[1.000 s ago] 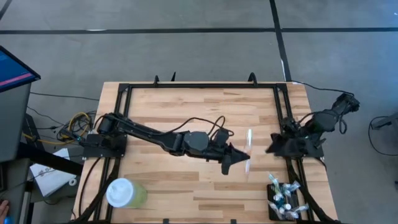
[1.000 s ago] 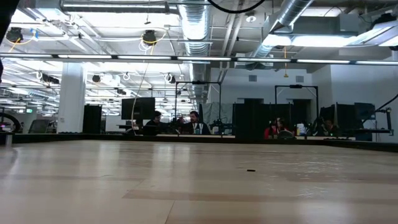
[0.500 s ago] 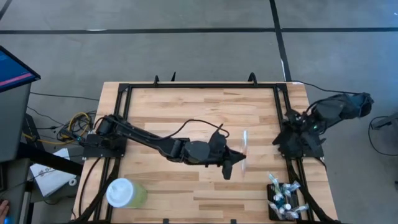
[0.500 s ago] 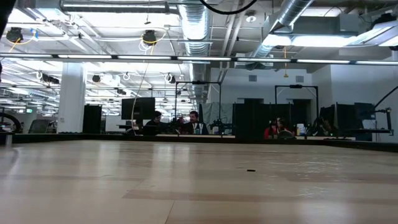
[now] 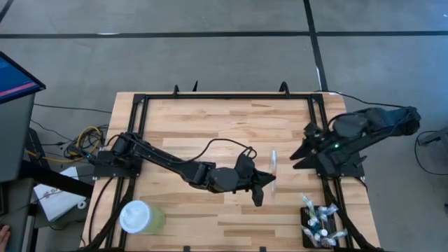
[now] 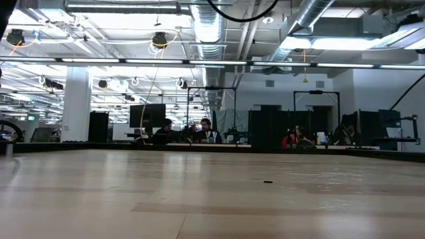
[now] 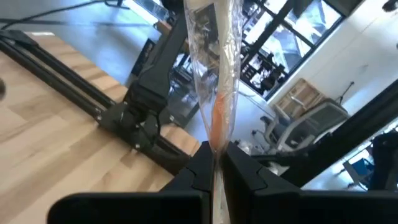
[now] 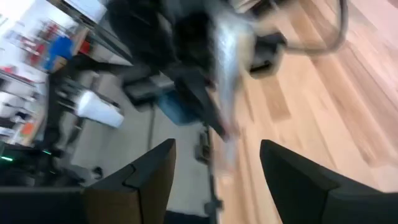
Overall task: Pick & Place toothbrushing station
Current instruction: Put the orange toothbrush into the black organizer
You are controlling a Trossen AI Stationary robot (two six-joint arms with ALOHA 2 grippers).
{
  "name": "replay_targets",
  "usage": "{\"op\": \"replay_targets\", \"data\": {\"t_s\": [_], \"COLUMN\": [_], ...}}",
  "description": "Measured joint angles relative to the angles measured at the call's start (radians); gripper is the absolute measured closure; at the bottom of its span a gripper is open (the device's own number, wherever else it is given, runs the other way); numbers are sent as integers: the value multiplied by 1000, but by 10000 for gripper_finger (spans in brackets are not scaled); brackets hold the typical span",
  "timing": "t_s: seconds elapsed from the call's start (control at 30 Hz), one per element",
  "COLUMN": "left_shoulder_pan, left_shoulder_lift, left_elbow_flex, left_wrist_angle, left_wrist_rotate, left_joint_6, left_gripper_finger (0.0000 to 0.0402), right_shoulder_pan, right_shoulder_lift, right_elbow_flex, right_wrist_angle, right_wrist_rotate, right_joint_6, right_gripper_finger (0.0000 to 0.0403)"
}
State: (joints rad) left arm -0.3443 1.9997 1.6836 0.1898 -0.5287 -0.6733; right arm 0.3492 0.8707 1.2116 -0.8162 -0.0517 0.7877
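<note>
My left gripper (image 5: 266, 185) reaches out over the middle of the table and is shut on a toothbrush in a clear wrapper (image 5: 273, 168). The wrapper shows an orange patch in the left wrist view (image 7: 217, 118). The toothbrushing station (image 5: 309, 232), a small black holder with several wrapped toothbrushes standing in it, sits at the table's near right corner. My right gripper (image 5: 298, 152) is open above the right side of the table. It points toward the toothbrush, which is a blur ahead of it in the right wrist view (image 8: 227, 56). The low view shows neither gripper. My left gripper pinches the wrapped toothbrush between its two fingers, just beyond the orange patch (image 7: 216, 144), close to the brush's near end (image 5: 271, 190). The fingers come about level from the table's left and lie across the brush. It is lifted clear of the table, its long end jutting out past the fingers.
A pale green cup with a white lid (image 5: 138, 217) stands at the near left corner. A black frame (image 5: 224, 96) runs round the table top. Bare wood lies between the toothbrush and the station.
My left gripper has sunk a little and rolled, carrying the toothbrush with it. My right gripper has swung from beside its base toward the toothbrush, staying open.
</note>
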Motion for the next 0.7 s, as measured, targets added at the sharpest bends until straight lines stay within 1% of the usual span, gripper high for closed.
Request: {"op": "replay_targets", "data": {"t_s": [0.1,0.2,0.3,0.5,0.7], "left_shoulder_pan": [3,3,3,18,26], "left_shoulder_lift": [2,2,2,2,2], "left_elbow_flex": [-1,-1,-1,-1,-1], "left_wrist_angle": [-3,-4,-8,-33,-41], "left_wrist_rotate": [4,-19,-60,-79,-73], "left_joint_6": [3,6,26,19,18], "left_gripper_finger": [396,396,396,396,396], "right_shoulder_pan": [-14,-23,-34,-55,-76], "right_shoulder_lift": [17,65,73,116,145], "right_elbow_flex": [-2,-1,0,-1,-1], "right_wrist_angle": [3,82,95,102,114], "right_wrist_rotate": [-1,-1,16,50,52], "right_joint_6": [-12,-18,9,48,47], "right_gripper_finger": [177,177,177,177,177]}}
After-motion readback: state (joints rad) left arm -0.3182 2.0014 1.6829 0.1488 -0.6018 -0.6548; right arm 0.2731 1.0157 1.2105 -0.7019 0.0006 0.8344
